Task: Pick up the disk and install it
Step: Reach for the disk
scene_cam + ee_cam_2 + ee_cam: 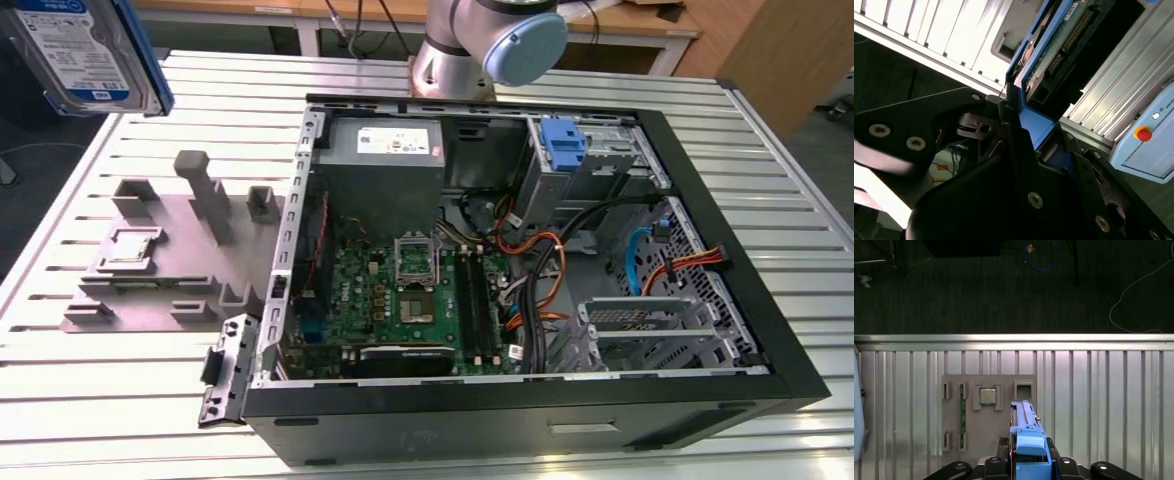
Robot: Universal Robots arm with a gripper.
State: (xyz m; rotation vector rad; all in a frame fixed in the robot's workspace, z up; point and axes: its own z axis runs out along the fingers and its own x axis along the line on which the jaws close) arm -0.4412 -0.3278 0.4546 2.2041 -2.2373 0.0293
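A slatted metal table (787, 140) carries the open computer case (534, 420), which lies on its side with its interior facing up. The robot arm (501, 40) rises from the table just behind the case. A grey fixture plate (174, 270) lies on the table beside the case, on the exterior view's left. Inside the case a green motherboard (400, 300) covers the floor, and a grey power supply box (387, 145) with a white sticker sits against the case's back wall. The disk (74, 45) is outside the case and well apart from it, lifted off the table past the case's back corner on the exterior view's left (its white-and-blue label faces that camera). In the first wrist view it hangs on edge over the fixture plate, with the blue carrier edge toward the camera. The gripper (1030, 460) is clamped onto the disk, its 2 black fingers (1004, 462) pressing the blue carrier from either side; the second wrist view shows the same grip with the drive's circuit board side exposed. A bare blue bracket (567, 150) stands in the drive bay at the case's back. 1 small processor chip (986, 396) rests in a pocket of the fixture plate, outside the case.
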